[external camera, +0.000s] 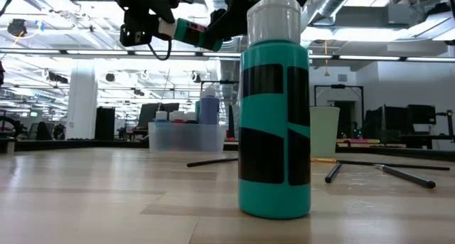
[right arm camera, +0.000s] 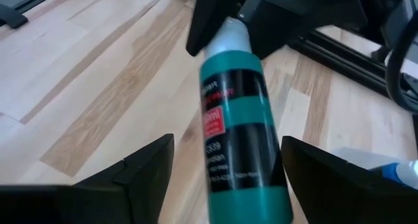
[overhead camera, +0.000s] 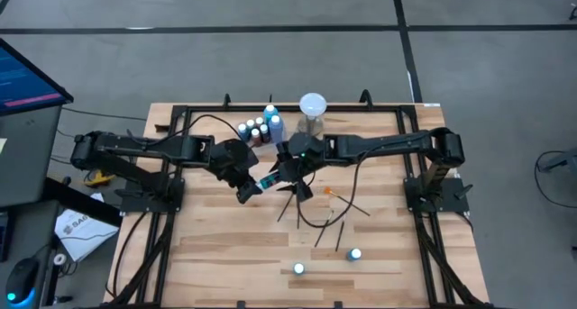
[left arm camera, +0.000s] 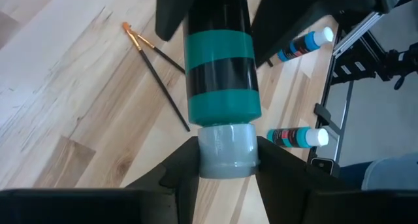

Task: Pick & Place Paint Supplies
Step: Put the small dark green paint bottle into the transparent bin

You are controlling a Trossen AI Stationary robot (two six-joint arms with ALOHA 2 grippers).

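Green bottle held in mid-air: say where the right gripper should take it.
Grip the green bottle's round body, coming from its base end. The left gripper clamps the white cap, leaving the body free, and the bottle lies roughly level. The right gripper's open fingers straddle the body.

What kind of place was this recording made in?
Probably a large open robotics lab or industrial workspace. The low view shows exposed ceiling ducts and strip lighting over rows of workstations beyond the wooden table; the high view shows a grey concrete floor and a monitor beside the rig.
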